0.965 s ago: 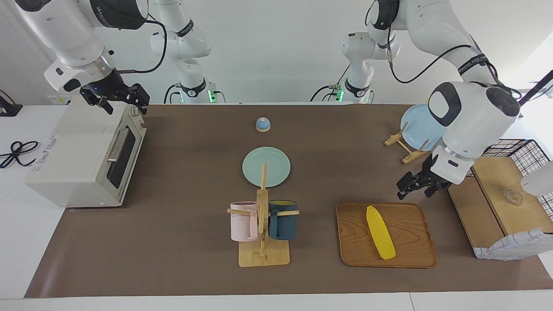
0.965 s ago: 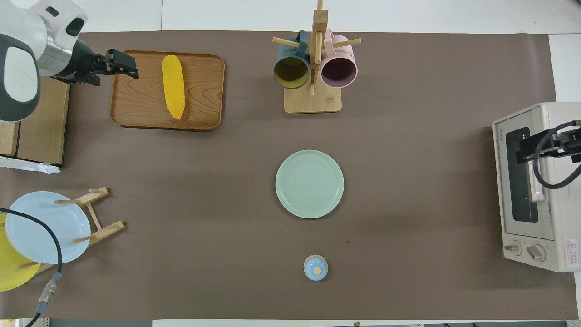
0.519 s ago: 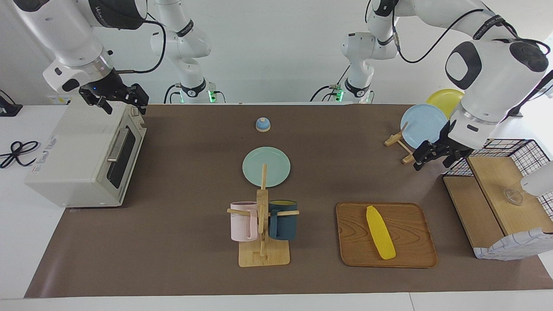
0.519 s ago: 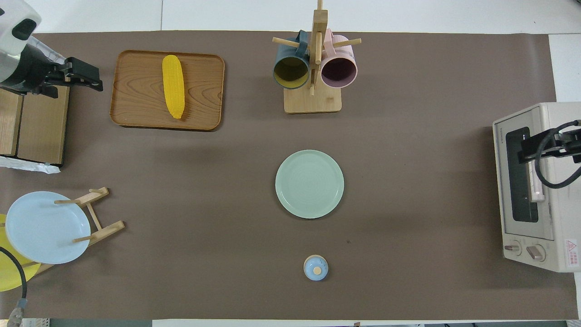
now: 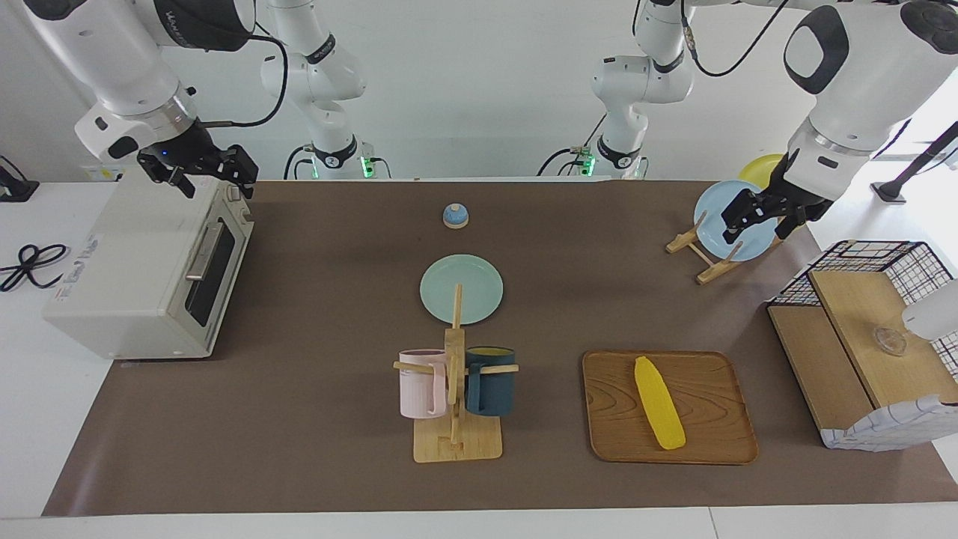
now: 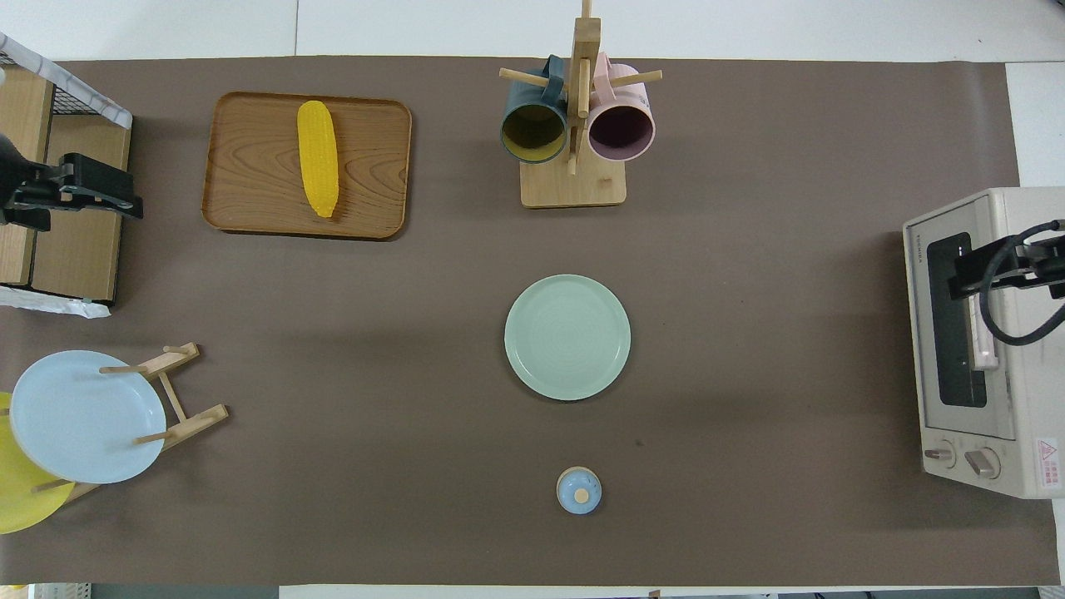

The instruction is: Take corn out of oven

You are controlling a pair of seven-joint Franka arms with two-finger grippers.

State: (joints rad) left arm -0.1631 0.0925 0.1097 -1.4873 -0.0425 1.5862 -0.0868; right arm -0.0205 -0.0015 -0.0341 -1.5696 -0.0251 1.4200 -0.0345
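On the wooden tray [image 5: 711, 442] — corn [image 5: 658, 403], oven [image 5: 142, 277] door shut, both pincers — left [image 5: 757, 218], right [image 5: 200, 174] — spread, empty

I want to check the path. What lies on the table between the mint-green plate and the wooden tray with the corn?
Nothing: in the overhead view only bare brown mat separates the mint-green plate from the wooden tray holding the corn.

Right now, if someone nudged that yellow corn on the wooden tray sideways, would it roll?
Probably. The corn looks rounded and bumpy, lying flat on the wooden tray, so it may roll, likely curving because one end tapers. The tray's raised rim should stop it. It looks stiff, not floppy.
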